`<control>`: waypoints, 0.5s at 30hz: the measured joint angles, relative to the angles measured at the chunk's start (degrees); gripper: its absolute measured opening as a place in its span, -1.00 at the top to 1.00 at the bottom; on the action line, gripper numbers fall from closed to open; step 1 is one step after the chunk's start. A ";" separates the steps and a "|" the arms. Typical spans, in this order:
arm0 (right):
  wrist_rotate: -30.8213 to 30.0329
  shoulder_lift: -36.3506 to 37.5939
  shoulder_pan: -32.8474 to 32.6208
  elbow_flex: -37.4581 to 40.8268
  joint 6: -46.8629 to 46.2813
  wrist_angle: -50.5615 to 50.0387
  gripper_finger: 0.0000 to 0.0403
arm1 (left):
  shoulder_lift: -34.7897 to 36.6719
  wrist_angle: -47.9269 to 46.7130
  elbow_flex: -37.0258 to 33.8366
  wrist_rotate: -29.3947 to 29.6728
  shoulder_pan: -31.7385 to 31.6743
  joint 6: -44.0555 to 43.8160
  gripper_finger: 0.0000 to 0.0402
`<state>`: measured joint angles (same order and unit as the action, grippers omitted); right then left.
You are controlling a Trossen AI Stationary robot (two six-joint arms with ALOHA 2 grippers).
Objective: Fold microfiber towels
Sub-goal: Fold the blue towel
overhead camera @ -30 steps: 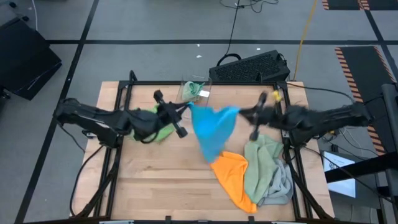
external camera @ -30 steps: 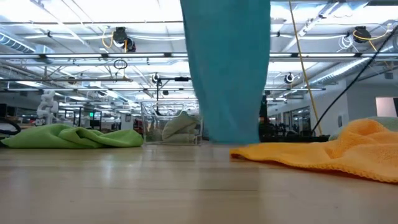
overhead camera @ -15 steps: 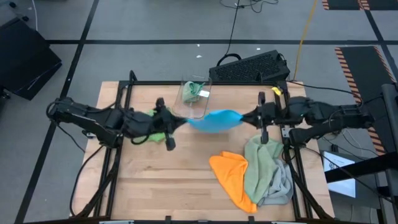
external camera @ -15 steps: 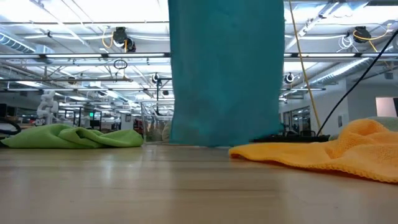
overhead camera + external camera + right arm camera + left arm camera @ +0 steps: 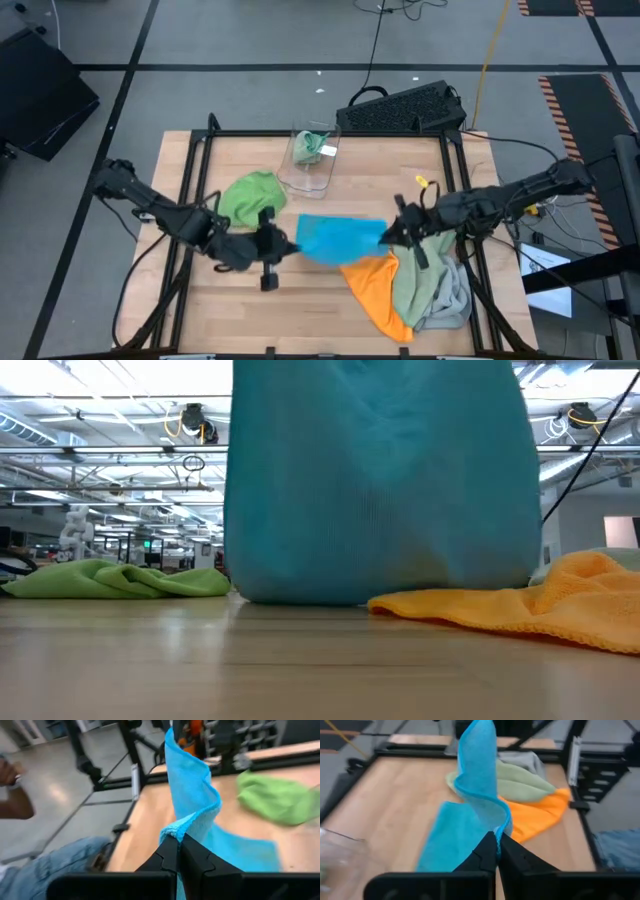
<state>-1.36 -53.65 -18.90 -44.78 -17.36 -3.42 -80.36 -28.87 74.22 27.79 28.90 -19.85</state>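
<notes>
Two grippers, left (image 5: 283,245) and right (image 5: 388,236), each pinch a corner of the blue towel (image 5: 335,238), fingers clamped tight. It sits mid-table, its far edge on the wood. Best lower both corners evenly toward six o'clock, keeping it taut and clear of the orange towel (image 5: 372,282).

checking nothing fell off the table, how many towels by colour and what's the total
blue towel: 1
bright green towel: 1
orange towel: 1
sage green towel: 1
light grey towel: 1
Total: 5 towels on the table. A greenish cloth also sits in the clear bin, not counted; what it is cannot be told.
</notes>
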 joint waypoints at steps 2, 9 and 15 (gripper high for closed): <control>-0.17 -1.52 -2.12 1.28 -1.37 2.01 1.00 | -1.08 -0.11 0.00 0.01 1.65 -1.77 0.98; -5.31 -7.40 -9.29 3.67 -6.35 5.40 1.00 | -5.18 -0.19 0.00 -0.06 7.53 -8.89 0.97; -9.53 -11.99 -14.74 3.79 -10.41 5.40 1.00 | -9.66 1.09 0.00 0.33 11.16 -14.42 0.94</control>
<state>-10.89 -65.64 -33.64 -40.99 -27.77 1.97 -90.02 -27.78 74.22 28.12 40.06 -34.27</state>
